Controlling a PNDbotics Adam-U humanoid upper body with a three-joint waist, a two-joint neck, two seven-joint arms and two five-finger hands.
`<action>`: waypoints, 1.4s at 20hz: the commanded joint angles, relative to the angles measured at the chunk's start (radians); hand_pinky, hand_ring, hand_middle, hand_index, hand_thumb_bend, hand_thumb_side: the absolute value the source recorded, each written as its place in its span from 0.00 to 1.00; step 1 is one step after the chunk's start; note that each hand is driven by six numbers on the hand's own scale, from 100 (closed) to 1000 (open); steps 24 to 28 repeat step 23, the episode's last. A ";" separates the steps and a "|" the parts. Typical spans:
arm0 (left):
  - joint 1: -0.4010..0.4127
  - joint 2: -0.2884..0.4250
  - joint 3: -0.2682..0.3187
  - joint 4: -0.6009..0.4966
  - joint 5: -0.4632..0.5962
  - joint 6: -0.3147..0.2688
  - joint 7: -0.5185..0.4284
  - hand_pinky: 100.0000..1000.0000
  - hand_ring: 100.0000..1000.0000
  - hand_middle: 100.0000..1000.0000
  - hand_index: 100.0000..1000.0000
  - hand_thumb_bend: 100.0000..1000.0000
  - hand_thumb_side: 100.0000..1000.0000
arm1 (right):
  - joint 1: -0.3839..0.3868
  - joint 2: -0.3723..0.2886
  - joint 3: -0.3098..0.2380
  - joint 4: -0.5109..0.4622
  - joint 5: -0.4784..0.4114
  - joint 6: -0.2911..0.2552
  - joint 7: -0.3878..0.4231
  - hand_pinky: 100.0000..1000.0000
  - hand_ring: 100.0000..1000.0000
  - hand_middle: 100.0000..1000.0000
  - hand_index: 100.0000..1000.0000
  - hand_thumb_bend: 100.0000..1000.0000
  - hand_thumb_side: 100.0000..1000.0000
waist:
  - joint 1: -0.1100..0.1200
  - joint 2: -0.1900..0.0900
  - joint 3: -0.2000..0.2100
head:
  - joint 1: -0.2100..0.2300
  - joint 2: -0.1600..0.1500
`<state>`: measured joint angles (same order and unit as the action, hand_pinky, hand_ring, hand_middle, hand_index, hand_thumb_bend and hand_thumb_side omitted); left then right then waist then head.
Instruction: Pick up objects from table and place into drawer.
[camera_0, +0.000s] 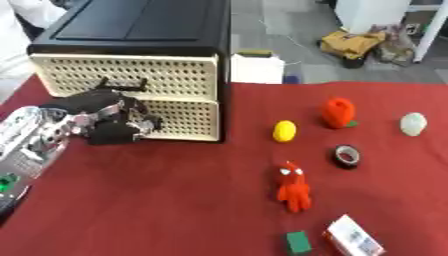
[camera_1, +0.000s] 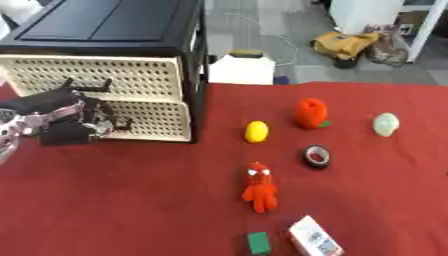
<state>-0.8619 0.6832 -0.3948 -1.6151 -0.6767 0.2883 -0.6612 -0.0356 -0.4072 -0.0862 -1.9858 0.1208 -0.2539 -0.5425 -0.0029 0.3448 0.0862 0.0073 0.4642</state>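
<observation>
Resting against the drawer unit's (camera_0: 140, 75) closed lower drawer (camera_0: 179, 120), left robot hand (camera_0: 114, 117) curls empty.

The robot's black left hand (camera_0: 114, 117) covers part of the cream perforated drawer fronts (camera_0: 179, 75) of the black-topped cabinet, but the upper drawer's black handle is in view, and blur leaves it unclear whether the fingers are curled round anything. The silver left forearm (camera_0: 31, 142) is cut off by the left edge. At the near edge of the red tablecloth (camera_0: 175, 200), the small green block (camera_0: 299, 242) and the white printed box (camera_0: 353, 237) are clipped, and the box's print is unreadable.
</observation>
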 joint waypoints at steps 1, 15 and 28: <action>0.012 0.019 0.015 -0.084 0.046 -0.032 -0.046 0.27 0.34 0.38 0.71 0.00 1.00 | -0.004 -0.016 -0.011 -0.014 -0.011 -0.004 0.005 0.56 0.65 0.51 0.74 0.00 0.92 | -0.002 -0.028 0.003 | -0.004 0.002; 0.095 -0.015 0.258 -0.382 0.249 -0.103 0.052 0.34 0.32 0.39 0.75 0.00 1.00 | -0.004 -0.041 -0.026 -0.014 -0.033 -0.027 -0.002 0.57 0.66 0.52 0.74 0.00 0.94 | -0.014 -0.060 0.027 | -0.051 0.034; 0.164 -0.181 0.442 -0.385 0.362 -0.196 0.165 0.46 0.41 0.46 0.83 0.00 1.00 | -0.043 -0.065 -0.042 -0.014 0.008 -0.073 -0.061 0.57 0.67 0.54 0.75 0.00 0.98 | -0.024 -0.068 0.051 | -0.053 0.077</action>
